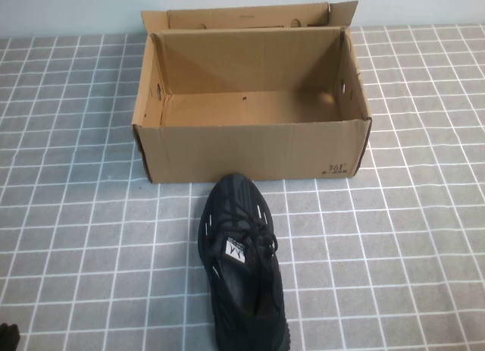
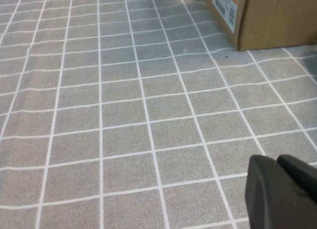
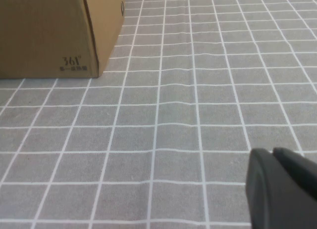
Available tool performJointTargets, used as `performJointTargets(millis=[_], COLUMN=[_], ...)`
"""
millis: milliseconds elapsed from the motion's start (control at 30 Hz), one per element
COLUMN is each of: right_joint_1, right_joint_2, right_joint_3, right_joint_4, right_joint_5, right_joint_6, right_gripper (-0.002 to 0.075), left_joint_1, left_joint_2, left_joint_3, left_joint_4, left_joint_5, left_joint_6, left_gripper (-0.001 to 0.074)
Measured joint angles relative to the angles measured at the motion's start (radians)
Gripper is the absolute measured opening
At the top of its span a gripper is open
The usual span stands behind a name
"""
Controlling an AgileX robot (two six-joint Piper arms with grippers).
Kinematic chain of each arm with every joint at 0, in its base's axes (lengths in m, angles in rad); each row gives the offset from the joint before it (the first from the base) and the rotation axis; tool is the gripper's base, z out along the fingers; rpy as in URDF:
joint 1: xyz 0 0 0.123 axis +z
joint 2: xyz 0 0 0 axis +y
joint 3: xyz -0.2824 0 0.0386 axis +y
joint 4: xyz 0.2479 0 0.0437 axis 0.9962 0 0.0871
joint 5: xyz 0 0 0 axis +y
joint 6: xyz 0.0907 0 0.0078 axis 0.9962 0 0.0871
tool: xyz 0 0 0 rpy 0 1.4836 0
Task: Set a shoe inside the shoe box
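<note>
Here the shoe (image 1: 242, 260) lies on the grey checked tablecloth (image 1: 409, 237) just in front of the shoe box (image 1: 250, 150), its long axis running from the near edge toward the box, toe almost touching the box's front wall. Its white tongue label carries a bold black mark and black print too small to read. The box stands open, flap lid raised at the back, with "361" printed at its front right corner. The left gripper (image 2: 280, 189) hovers low at the table's near left, fingers pressed together and empty; the right gripper (image 3: 277, 187) hovers well back from the box's printed corner, likewise closed on nothing.
</note>
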Motion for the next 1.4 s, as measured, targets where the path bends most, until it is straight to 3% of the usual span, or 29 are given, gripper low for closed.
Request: performJointTargets(millis=[1067, 1400], right_joint_1=[0.0, 0.0], right_joint_2=[0.0, 0.0], right_joint_3=[0.0, 0.0], right_joint_4=[0.009, 0.352], right_joint_5=[-0.016, -0.129], right_joint_6=[0.0, 0.0], right_gripper=[-0.0016, -0.0016], left_joint_1=[0.0, 0.0], left_joint_2=[0.0, 0.0], left_joint_3=[0.0, 0.0], left_joint_4=[0.0, 0.0], left_joint_5=[0.0, 0.0], left_joint_6=[0.0, 0.0], left_gripper=[-0.0001, -0.0001])
